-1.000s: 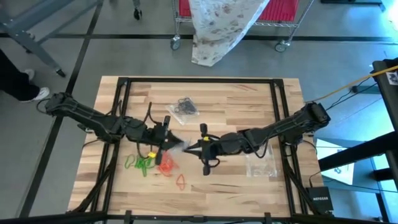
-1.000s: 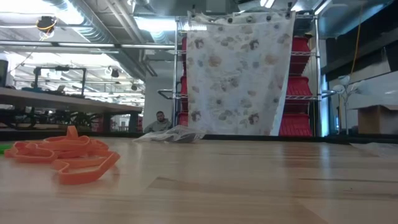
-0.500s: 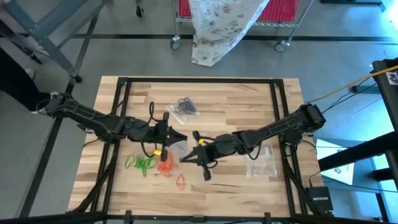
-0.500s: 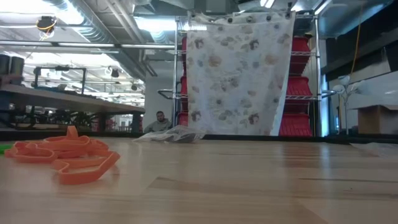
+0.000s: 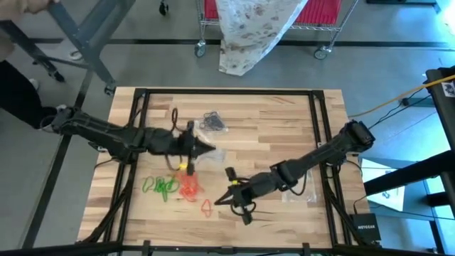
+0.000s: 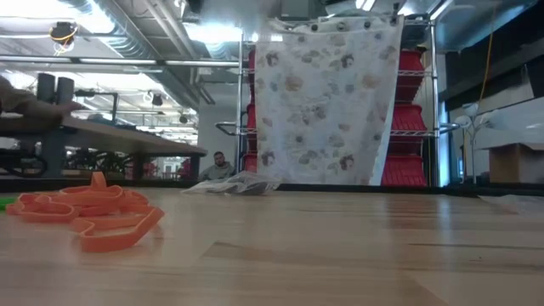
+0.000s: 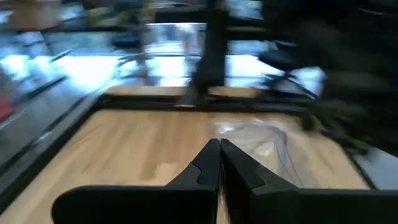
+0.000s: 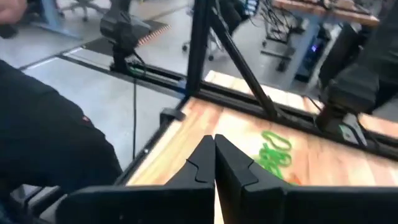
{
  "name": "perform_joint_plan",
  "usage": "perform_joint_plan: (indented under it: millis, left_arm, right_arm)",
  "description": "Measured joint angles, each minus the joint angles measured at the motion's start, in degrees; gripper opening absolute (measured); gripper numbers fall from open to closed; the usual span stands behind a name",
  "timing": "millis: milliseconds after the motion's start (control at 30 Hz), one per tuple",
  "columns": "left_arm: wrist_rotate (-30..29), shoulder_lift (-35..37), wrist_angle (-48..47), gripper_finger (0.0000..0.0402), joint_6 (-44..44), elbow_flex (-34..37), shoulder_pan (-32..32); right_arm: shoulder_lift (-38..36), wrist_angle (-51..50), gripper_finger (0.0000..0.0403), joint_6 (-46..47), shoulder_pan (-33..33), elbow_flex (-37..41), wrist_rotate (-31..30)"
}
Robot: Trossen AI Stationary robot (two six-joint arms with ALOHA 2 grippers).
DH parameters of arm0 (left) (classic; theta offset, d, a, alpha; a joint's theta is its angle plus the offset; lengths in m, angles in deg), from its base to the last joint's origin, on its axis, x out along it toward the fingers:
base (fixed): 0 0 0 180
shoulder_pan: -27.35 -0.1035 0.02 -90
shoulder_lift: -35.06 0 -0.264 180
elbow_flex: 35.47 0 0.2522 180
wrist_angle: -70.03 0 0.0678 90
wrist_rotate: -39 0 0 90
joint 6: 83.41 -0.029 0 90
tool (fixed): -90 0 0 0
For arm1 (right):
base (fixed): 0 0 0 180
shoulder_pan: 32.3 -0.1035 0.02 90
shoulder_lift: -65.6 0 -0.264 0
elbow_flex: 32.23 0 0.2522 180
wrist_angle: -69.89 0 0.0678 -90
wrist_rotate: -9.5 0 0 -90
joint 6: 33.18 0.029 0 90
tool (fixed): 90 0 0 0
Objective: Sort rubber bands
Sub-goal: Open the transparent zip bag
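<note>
The rubber bands lie on the wooden table (image 5: 284,114) near its left front. A green heap (image 5: 160,187) is there, also seen as green bands (image 8: 273,152). Beside it are an orange-red heap (image 5: 190,189), seen close as orange bands (image 6: 93,217), and one loose orange-red loop (image 5: 207,207). Black bands (image 5: 212,121) lie at the far middle on a clear bag. My left gripper (image 5: 212,148) hovers shut above the table's middle, pointing right. My right gripper (image 5: 217,202) is shut too, just right of the loose loop. Both show bare fingertips in the wrist views (image 7: 219,155) (image 8: 214,149).
A clear plastic bag (image 5: 298,186) lies under my right arm, at the right front. A dark metal frame (image 5: 142,96) runs round the table. A person in dark clothes (image 5: 14,92) stands off the left edge. A cart with patterned cloth (image 5: 249,35) stands beyond the far edge.
My right gripper has swung away from my left one, toward the near edge and down, and now points at the loose orange-red loop. My left gripper has turned a little toward the far edge. Both have stayed shut.
</note>
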Motion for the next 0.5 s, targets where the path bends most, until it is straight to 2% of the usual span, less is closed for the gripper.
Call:
perform_joint_plan:
  millis: [100,200,367,500]
  left_arm:
    - [2.0,1.4,-0.4,0.0000,-4.5,0.0,1.7]
    - [0.8,2.5,0.1,0.0000,-10.8,0.0,3.4]
    - [-5.8,3.0,-0.8,0.0000,-24.8,0.0,6.5]
    - [-11.6,2.5,-1.3,0.0000,-37.6,0.0,8.1]
  right_arm:
    - [-2.2,-4.2,0.0000,0.7,-0.4,0.0,-4.3]
    - [-5.5,-7.1,0.0000,0.9,-1.4,0.0,-11.1]
    - [-9.5,-9.2,0.0000,2.0,-3.0,0.0,-19.9]
    - [-10.4,-9.4,0.0001,4.8,-2.6,0.0,-21.8]
